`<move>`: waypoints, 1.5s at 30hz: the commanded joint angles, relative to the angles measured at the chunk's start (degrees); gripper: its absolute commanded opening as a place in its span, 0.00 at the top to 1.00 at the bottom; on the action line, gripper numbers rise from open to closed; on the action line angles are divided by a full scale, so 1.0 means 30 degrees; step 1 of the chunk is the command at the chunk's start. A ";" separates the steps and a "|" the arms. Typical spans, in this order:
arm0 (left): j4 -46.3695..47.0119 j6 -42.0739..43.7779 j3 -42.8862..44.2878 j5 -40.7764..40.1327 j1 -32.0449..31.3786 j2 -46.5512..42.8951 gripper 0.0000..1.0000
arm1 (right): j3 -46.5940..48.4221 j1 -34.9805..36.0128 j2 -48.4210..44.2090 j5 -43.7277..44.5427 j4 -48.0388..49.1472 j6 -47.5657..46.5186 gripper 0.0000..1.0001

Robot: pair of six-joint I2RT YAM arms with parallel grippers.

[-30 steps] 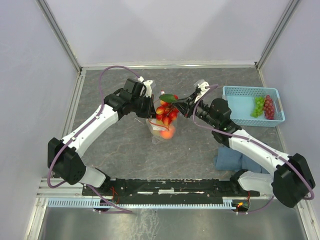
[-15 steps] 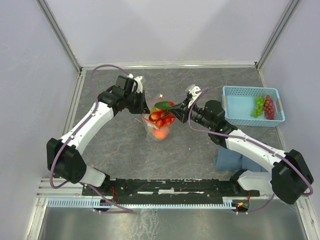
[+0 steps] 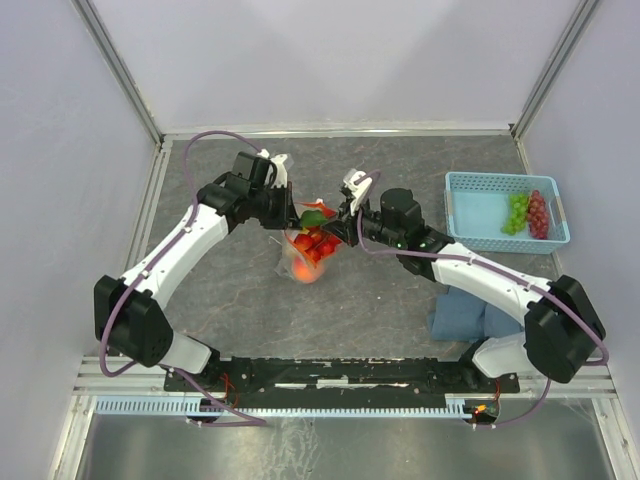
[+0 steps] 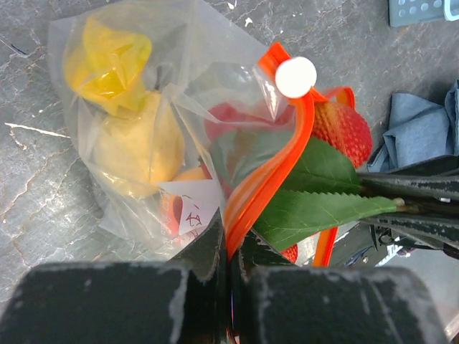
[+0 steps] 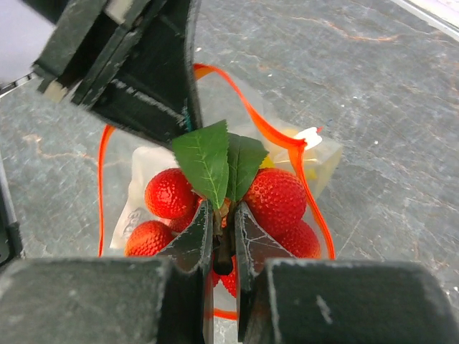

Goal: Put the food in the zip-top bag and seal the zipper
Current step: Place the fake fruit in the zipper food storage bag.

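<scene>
Two claws shared one job: your left claw (image 4: pixel 229 247) was pinched fully shut on the zipper (image 4: pixel 269 179), lifting one lip of the zip-top bag (image 4: pixel 179 93) so the mouth gaped. Your right claw (image 5: pixel 224 240), narrowed on the stem beneath the leaves (image 5: pixel 215 158), hung the strawberries (image 5: pixel 276 197) in that mouth, berries partly below the rim, leaves above it. You had the bag on the tabletop (image 3: pixel 400 290) between the arms, with yellow fruit (image 4: pixel 136 143) and the peach (image 3: pixel 303 270) inside. Grapes (image 3: pixel 527 212) lay in the blue basket (image 3: pixel 470 185), well apart at the right; by my judgement they remained to load before sealing.
</scene>
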 commanded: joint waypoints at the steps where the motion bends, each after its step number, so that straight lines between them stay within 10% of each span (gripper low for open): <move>1: 0.0398 0.0285 0.0304 0.0309 -0.0519 -0.0055 0.97 | 0.1280 0.0134 0.0299 0.3656 0.0371 -0.0135 0.98; 5: 0.0083 0.0355 0.0570 -0.0891 -0.0763 -0.0279 0.95 | 0.1984 0.0144 0.0757 0.4450 -0.0001 0.0467 0.98; 17: -0.0012 -0.4125 -0.1302 -0.7270 -0.2032 -0.3932 0.44 | 0.1999 0.2233 0.0462 0.8293 -0.1067 0.1871 0.98; 30: 0.1302 -1.1196 -0.5877 -1.2160 -0.7065 -0.8145 0.42 | 0.2087 0.4950 0.0839 1.3736 -0.0607 0.2750 0.98; 45: 0.3291 -1.4221 -0.6780 -1.6645 -1.1735 -0.6079 0.40 | 0.2400 0.5692 0.1530 1.4396 -0.0549 0.3459 0.98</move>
